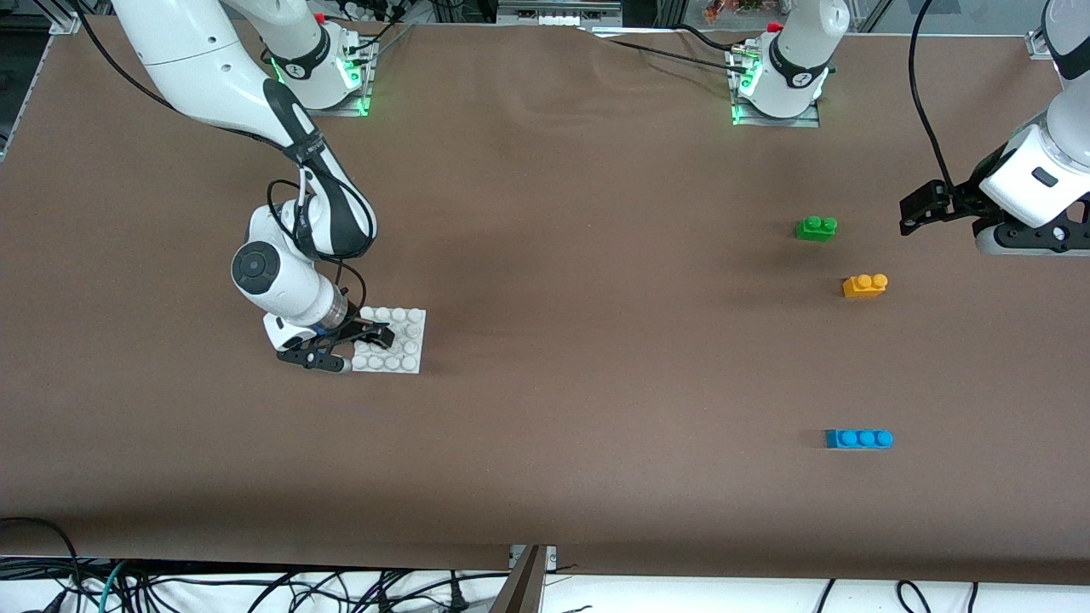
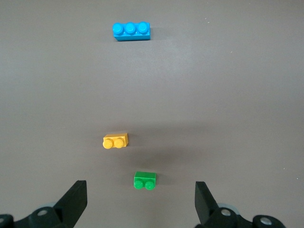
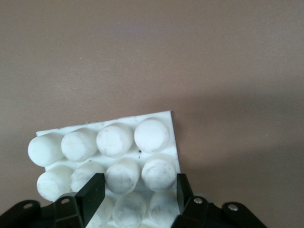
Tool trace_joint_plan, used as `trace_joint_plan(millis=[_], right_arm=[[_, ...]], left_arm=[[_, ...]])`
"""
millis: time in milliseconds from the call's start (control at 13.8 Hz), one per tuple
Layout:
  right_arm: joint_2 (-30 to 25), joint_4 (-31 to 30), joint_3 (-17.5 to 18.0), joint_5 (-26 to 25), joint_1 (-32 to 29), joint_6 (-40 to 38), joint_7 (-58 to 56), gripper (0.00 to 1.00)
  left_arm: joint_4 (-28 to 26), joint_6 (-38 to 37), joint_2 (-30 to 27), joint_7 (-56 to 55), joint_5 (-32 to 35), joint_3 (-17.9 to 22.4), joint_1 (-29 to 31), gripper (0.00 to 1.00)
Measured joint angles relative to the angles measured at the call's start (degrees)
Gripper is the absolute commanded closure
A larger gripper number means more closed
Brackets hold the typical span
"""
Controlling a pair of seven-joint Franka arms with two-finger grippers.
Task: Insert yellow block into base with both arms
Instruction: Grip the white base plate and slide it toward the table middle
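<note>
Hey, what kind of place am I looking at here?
Probably a robotics lab bench: two bolted-down arms, a brown-covered table with toy bricks like the yellow block, and loose cables along its edge.

The brown bench (image 1: 545,340) carries a flat square white studded plastic base (image 1: 400,340), a small green brick (image 1: 816,228), an orange-yellow two-stud brick (image 1: 864,285) and a longer blue brick (image 1: 858,438).

Green brick (image 1: 816,228), blue brick (image 1: 859,438)

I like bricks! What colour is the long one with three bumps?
Blue, clearest in the left wrist view.
</note>
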Motion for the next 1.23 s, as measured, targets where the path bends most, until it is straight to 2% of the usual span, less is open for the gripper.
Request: trace_joint_plan(millis=[290, 725, 870, 1232], right_arm=[[0.1, 0.0, 2.2, 0.0, 2.3, 1.5, 3.7, 0.32], [1.3, 0.0, 2.4, 0.1, 9.1, 6.1, 6.5, 0.32], [1.4, 0.0, 2.4, 0.1, 9.5, 6.9, 6.6, 0.39], [1.9, 0.0, 2.4, 0.0, 11.1, 9.3, 6.5, 0.4]], left_arm=[[0.0, 0.0, 0.0, 0.0, 0.0, 0.0, 0.0, 0.0], [0.0, 0.0, 0.0, 0.0, 0.0, 0.0, 0.0, 0.0], [0.0, 0.0, 0.0, 0.0, 0.0, 0.0, 0.0, 0.0], [0.0, 0.0, 0.0, 0.0, 0.0, 0.0, 0.0, 0.0]])
